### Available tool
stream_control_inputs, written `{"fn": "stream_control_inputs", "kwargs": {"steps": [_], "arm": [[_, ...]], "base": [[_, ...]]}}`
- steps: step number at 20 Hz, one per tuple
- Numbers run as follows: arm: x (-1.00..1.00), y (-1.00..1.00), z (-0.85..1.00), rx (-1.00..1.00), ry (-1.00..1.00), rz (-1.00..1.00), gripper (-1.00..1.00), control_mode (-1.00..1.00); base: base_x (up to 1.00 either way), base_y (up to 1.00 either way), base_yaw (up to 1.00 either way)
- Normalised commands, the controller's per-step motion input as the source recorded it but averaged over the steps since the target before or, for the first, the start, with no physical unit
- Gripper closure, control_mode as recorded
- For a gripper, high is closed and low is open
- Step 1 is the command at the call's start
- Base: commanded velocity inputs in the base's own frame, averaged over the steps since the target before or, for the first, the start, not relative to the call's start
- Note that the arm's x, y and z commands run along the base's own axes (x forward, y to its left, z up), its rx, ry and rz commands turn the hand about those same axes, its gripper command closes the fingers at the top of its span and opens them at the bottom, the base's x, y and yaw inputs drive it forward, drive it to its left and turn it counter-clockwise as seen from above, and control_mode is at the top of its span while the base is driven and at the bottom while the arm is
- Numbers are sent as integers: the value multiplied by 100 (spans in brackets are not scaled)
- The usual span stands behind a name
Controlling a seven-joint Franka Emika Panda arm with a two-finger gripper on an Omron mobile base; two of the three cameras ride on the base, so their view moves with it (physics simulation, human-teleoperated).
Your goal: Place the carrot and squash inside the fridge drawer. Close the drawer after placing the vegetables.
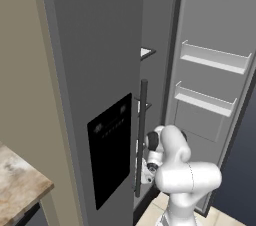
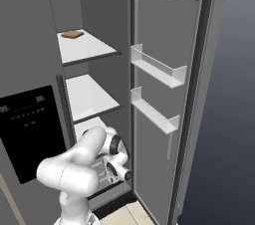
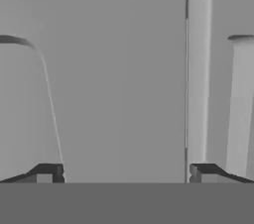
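With its fingers spread wide and nothing between them, the end effector [image 3: 126, 173] reaches low into the fridge [image 2: 30, 45], under the bottom shelf [image 2: 92, 97], likely going for the drawer there. Grey panels fill its close-up. Carrot and squash: can't spot either. Something brown [image 2: 72, 34] sits on the top shelf.
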Motion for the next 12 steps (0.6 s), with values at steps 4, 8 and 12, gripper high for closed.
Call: {"fn": "stream_control_inputs", "kwargs": {"steps": [4, 8, 12], "arm": [[27, 15, -2, 3, 0, 0, -100, -100], [-6, -35, 0, 1, 2, 0, -100, -100], [-46, -65, -10, 1, 0, 0, -100, -100]], "base": [[0, 0, 0], [0, 0, 0], [0, 0, 0]]}}
